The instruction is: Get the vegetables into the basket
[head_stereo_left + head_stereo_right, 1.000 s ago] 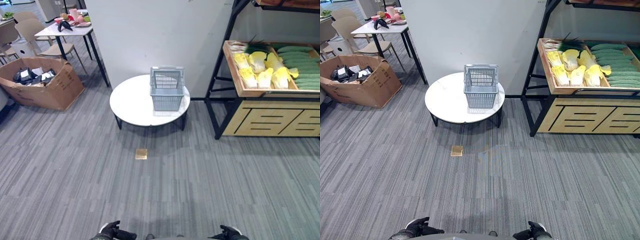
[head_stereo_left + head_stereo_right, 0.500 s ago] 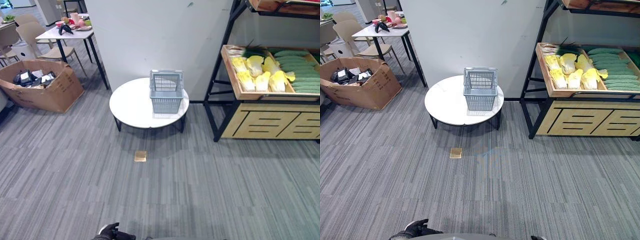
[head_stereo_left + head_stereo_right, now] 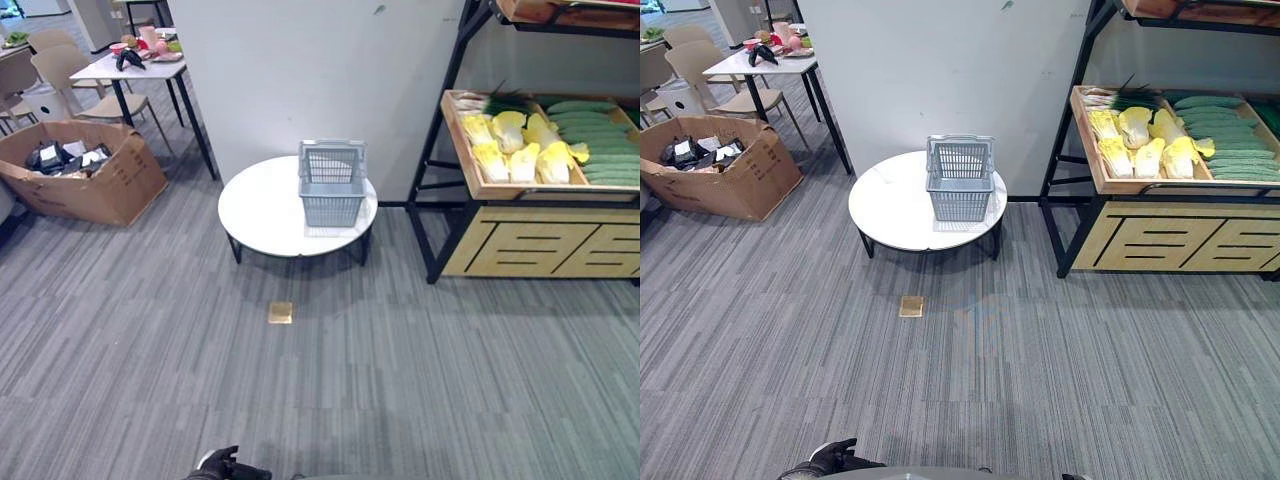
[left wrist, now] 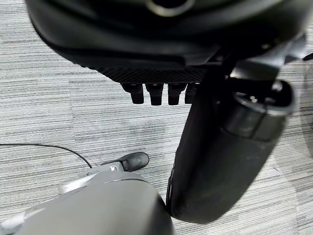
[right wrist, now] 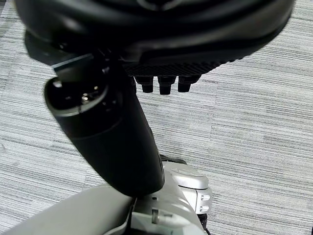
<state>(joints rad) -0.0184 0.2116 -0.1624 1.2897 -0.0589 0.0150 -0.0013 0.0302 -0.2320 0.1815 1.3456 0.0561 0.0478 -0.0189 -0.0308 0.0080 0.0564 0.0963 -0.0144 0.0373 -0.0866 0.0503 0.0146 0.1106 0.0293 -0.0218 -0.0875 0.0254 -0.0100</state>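
Observation:
A grey plastic basket [image 3: 332, 185] stands empty on a low round white table [image 3: 265, 212], well ahead of me across the carpet. To its right, a wooden tray on a black shelf [image 3: 432, 190] holds yellow cabbages [image 3: 515, 145], green cucumbers [image 3: 600, 150] and some green onions [image 3: 505, 101]. My left hand [image 3: 228, 466] hangs low at the bottom edge, far from the table. In its wrist view the left hand [image 4: 230, 147] is open and holds nothing. My right hand [image 5: 107, 132] hangs the same way over the carpet, open and holding nothing.
A cardboard box [image 3: 75, 175] with dark items sits on the floor at the left. Behind it are a white table [image 3: 140, 65] and chairs. A small tan square [image 3: 281, 312] lies on the carpet before the round table. A white wall stands behind the basket.
The whole picture has shifted a little since a second ago, so the camera moved. Both hands still sit low at the bottom edge. Basket and vegetables stand as before.

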